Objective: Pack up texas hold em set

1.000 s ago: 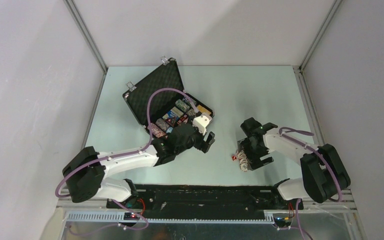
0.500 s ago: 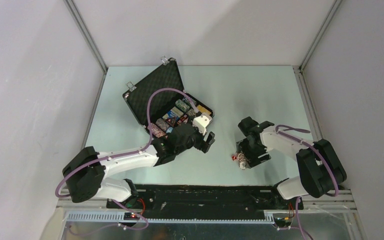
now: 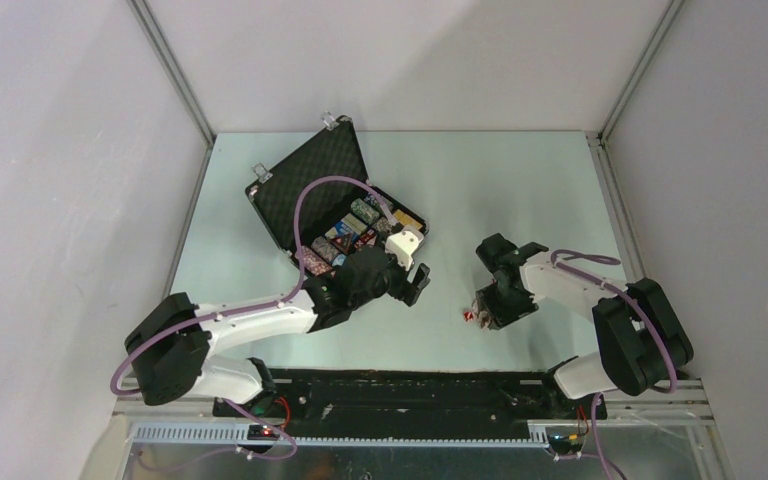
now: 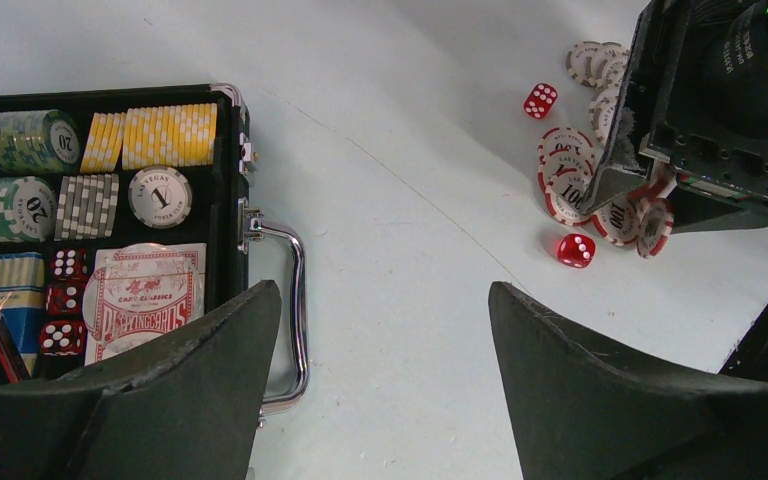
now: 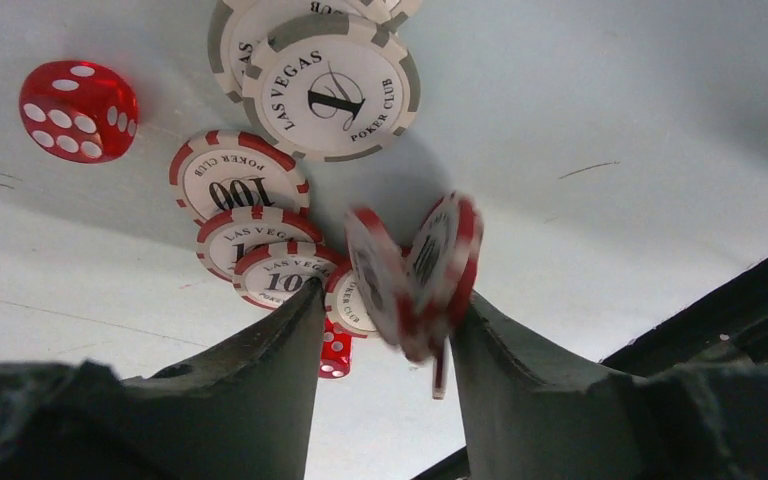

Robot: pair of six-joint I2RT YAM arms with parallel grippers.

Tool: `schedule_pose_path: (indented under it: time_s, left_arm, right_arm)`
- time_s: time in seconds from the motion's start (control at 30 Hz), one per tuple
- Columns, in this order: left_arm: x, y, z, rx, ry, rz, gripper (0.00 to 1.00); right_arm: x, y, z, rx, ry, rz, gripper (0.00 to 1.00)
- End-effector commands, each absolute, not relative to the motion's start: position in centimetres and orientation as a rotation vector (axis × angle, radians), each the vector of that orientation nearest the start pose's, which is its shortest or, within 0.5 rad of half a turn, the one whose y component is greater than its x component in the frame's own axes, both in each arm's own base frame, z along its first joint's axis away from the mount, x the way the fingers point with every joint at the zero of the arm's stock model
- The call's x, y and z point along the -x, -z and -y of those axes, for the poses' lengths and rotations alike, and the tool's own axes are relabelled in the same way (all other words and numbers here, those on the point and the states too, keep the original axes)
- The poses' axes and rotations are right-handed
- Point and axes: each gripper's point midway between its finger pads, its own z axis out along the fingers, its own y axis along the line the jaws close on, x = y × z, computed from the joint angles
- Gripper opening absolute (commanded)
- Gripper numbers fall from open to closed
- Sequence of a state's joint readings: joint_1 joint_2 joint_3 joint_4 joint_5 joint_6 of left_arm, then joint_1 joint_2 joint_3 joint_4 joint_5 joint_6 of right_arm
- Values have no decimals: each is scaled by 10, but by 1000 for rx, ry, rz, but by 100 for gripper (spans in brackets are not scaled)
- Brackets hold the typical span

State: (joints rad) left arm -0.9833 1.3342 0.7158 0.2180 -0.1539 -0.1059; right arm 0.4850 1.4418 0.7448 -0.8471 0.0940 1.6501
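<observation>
The black case point(image 3: 310, 185) lies open at the table's left, its tray holding rows of chips, card decks point(image 4: 145, 295) and red dice. My left gripper point(image 3: 415, 283) is open and empty, hovering just right of the case's silver handle point(image 4: 295, 310); its jaws point(image 4: 385, 330) frame bare table. Loose red-and-white chips point(image 4: 570, 180) and two red dice point(image 4: 541, 100) lie by my right gripper point(image 3: 490, 312). In the right wrist view a few chips point(image 5: 420, 270) stand on edge, blurred, between the jaws point(image 5: 388, 295), leaning on the right finger with a gap at the left one.
Flat chips point(image 5: 240, 190), a grey-edged chip point(image 5: 330, 90) and a red die point(image 5: 78, 110) lie beyond the right fingers; another die point(image 5: 335, 352) sits under them. The black base rail point(image 3: 410, 385) runs along the near edge. White walls enclose the table.
My right gripper has stayed low at the loose chips and narrowed its jaws, tipping a few chips onto their edges. The left arm has not moved.
</observation>
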Motion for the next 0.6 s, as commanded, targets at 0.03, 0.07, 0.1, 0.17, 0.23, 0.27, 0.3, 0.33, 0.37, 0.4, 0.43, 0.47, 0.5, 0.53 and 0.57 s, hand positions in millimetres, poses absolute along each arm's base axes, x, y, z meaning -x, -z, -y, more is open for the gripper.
schedule_pose_path:
  time_s: [0.03,0.07,0.1,0.17,0.23,0.27,0.3,0.33,0.37,0.4,0.43,0.47,0.5,0.53,0.57]
  left_arm:
    - [-246,-152,326,-741,571,-1838,83]
    - [-246,-152,326,-741,570,-1838,83]
    - [-246,-152,327,-741,571,-1838,83]
    - [-246,-151,326,-743,569,-1840,83]
    - [-246,-151,327,-744,567,-1841,83]
    - [-246,-151,327,-746,566,-1842,83]
    - [-246,-149,327,-748,565,-1845,83]
    - [-246,-150,327,-747,565,-1844,83]
    - [-246,-150,327,-749,565,-1845,83]
    - [-246,-150,327,-749,566,-1845,83]
    - [-246,-148,327,-752,563,-1849,83]
    - [-246,-149,328,-752,563,-1847,83]
    - [-246,-148,328,-755,561,-1852,83]
    - [-247,-148,328,-756,561,-1851,83]
    - [-247,-146,328,-758,559,-1854,84]
  right_arm:
    - [-181,-4,-105,-1620,166,-2520,48]
    - [-182,-4,-104,-1613,168,-2519,45]
    - [-182,-3,-104,-1602,170,-2526,44]
    - [-183,-2,-103,-1586,172,-2536,42]
    - [-183,-1,-103,-1573,176,-2546,34]
    - [-183,0,-103,-1572,174,-2547,31]
    - [-184,1,-103,-1566,170,-2552,28]
    - [-183,2,-104,-1566,165,-2558,26]
    - [-183,3,-104,-1561,165,-2562,25]
    - [-183,3,-104,-1560,162,-2567,23]
    - [-184,4,-105,-1553,158,-2574,19]
    - [-183,4,-106,-1554,152,-2583,8]
    - [-183,5,-107,-1549,148,-2591,3]
    - [-183,4,-108,-1549,137,-2599,0]
    - [-183,4,-109,-1546,131,-2604,0]
